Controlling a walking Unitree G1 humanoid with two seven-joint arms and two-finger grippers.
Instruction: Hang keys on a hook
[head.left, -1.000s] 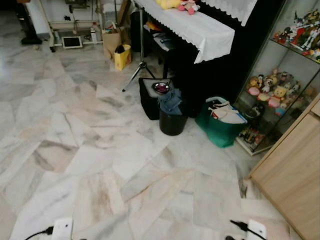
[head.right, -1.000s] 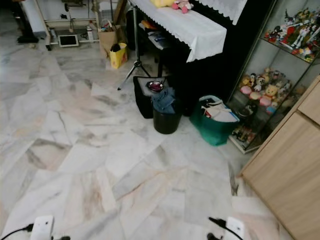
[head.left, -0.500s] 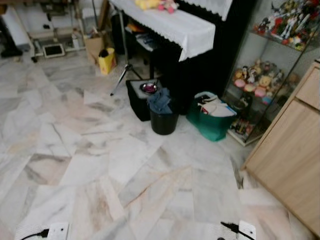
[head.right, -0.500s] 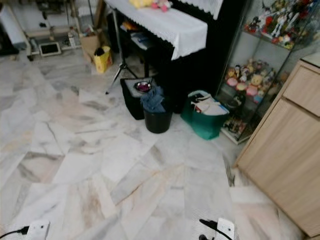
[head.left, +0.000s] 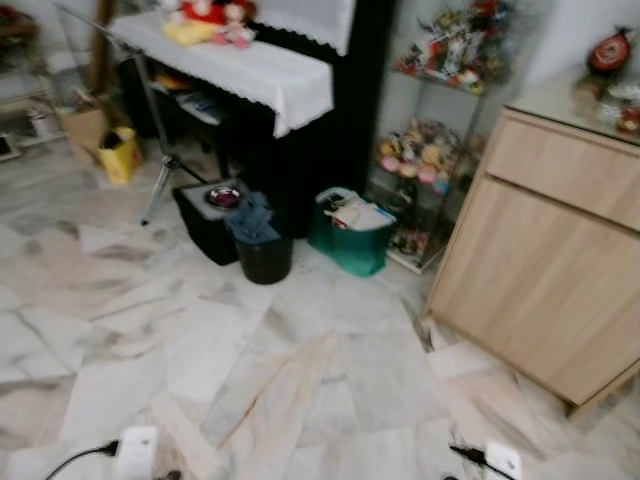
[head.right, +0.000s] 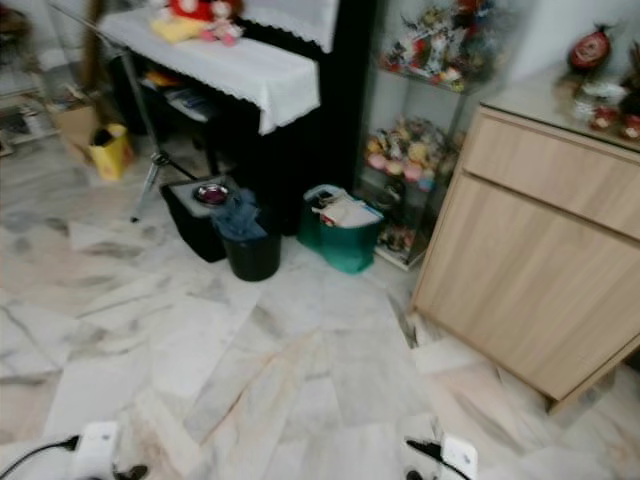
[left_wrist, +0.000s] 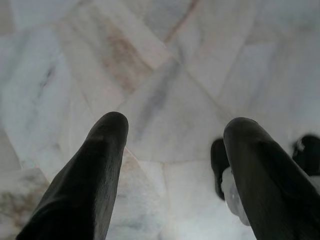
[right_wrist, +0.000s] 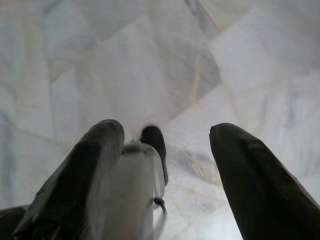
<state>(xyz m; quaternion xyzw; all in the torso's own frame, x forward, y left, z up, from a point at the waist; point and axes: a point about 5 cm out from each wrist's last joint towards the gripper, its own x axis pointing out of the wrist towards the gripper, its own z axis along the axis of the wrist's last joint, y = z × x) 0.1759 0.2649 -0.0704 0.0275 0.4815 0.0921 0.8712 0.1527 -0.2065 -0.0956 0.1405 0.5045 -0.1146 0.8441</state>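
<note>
A marble floor (head.left: 300, 380) fills the lower half of the left eye view. At upper left stands a black piano (head.left: 330, 110) with a white lace cloth (head.left: 235, 65) draped over it and soft toys (head.left: 205, 20) lying on the cloth. Below it sit a black bin (head.left: 262, 255) stuffed with blue cloth, a black box (head.left: 205, 215) with a small bowl on it, and a green bag (head.left: 352, 238) just right of the bin. A yellow bag (head.left: 120, 158) stands at the left edge beside a tripod leg. A glass shelf (head.left: 440, 150) of figurines stands between the piano and a light wooden cabinet (head.left: 545, 270) at right, whose top carries a few ornaments. The picture is somewhat blurred.

In the left wrist view the left gripper (left_wrist: 175, 135) hangs over the floor with its two black fingers (left_wrist: 100, 165) spread apart and nothing between them. In the right wrist view the right gripper (right_wrist: 167, 145) likewise points down at the floor, fingers (right_wrist: 250, 175) apart and empty.

I cannot make out keys or a hook in any view
</note>
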